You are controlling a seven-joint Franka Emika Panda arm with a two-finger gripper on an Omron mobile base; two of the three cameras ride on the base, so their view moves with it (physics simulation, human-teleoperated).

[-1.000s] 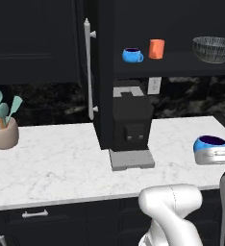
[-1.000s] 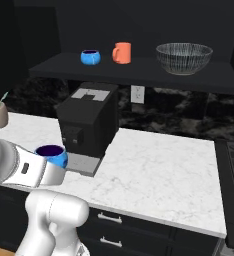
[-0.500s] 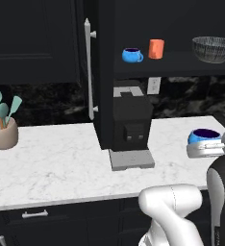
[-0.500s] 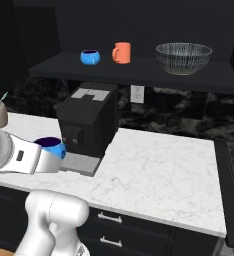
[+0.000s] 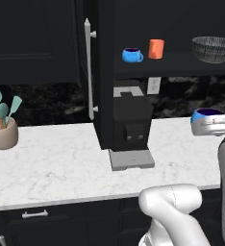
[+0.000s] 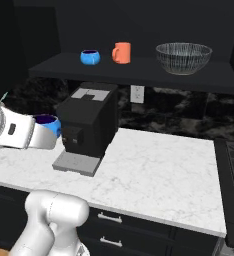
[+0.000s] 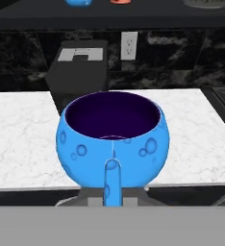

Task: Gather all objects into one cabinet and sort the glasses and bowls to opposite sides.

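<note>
Held blue mug (image 7: 112,144) sits upright in the lower centre of the hand view, handle toward the camera, above the counter (image 6: 154,170). Fingers closed tight on it. Cabinet shelf (image 6: 139,70) lies higher, upper frame, carrying second mug (image 6: 90,56), orange cup (image 6: 121,52) and bowl (image 6: 183,56).

- white marble counter (image 5: 52,163), dark drawers (image 6: 139,227) with short silver handles below
- black coffee machine (image 5: 130,126) on counter, against wall
- black marbled backsplash (image 6: 179,112), white outlet (image 5: 154,85) right of machine
- tan utensil pot (image 5: 3,132) with teal spoons, far left on counter
</note>
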